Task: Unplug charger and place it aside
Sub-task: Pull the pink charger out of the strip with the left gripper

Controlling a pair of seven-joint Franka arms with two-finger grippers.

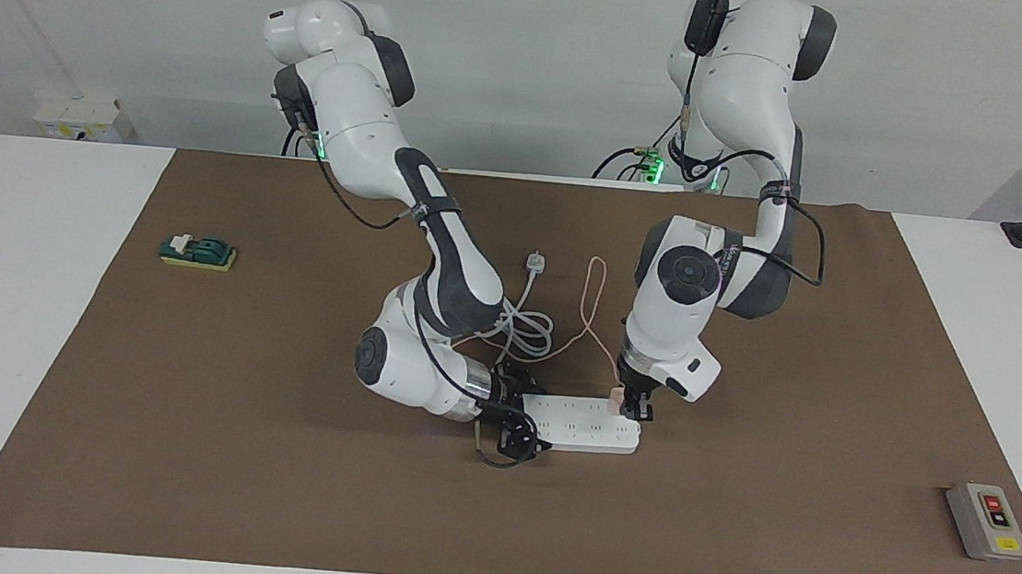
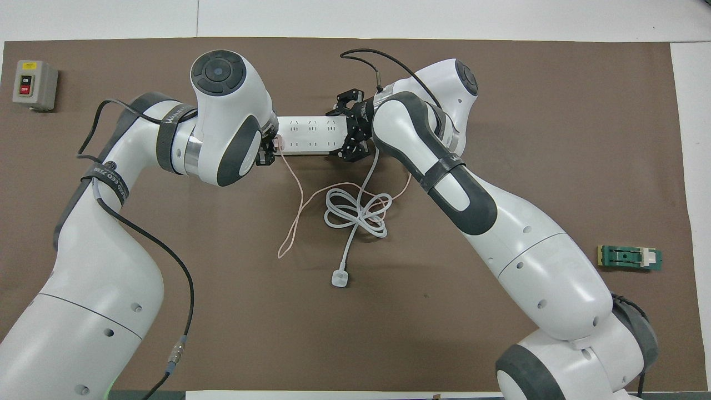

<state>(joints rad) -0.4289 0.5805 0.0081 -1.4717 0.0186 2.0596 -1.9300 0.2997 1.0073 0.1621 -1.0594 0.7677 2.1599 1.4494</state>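
Left gripper (image 1: 635,407) down on small pale pink cube charger (image 1: 616,395), clamped on it by the look; charger plugged into long white multi-socket power strip (image 1: 587,423).

Right gripper (image 1: 509,412) grips strip's other end, bracing. Strip long axis runs arm-to-arm; charger at left arm's end, thin pink cable (image 1: 591,308) trailing toward robots. Pull likely straight up.

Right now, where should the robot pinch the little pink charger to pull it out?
Pinch the charger by its small cube body, coming straight down from above, not by its thin pink cable. It stands plugged into the power strip at the left arm's end, so it likely lifts upward. The left gripper is already there.
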